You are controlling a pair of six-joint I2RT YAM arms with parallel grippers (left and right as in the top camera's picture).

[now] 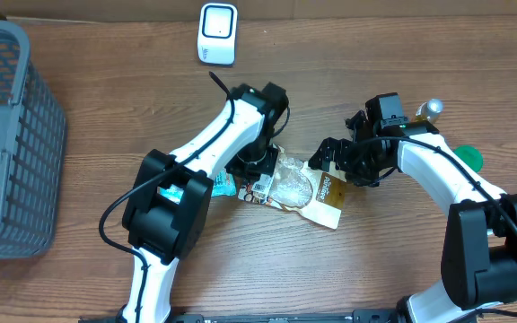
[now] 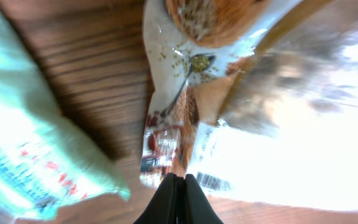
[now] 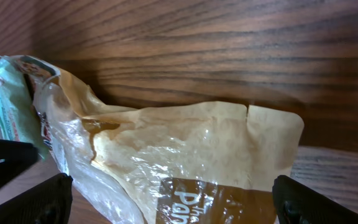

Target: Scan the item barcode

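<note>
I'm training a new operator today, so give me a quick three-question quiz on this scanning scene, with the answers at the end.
1. True or false: the right gripper is shut on the food bag.
2. What lies at the top of the overhead view, beyond both arms? A) white scanner B) green lid C) teal packet
3. Fill in: the fingers of the left gripper are ___.

Key: 1 false, it is open. 2 A. 3 shut.
</note>
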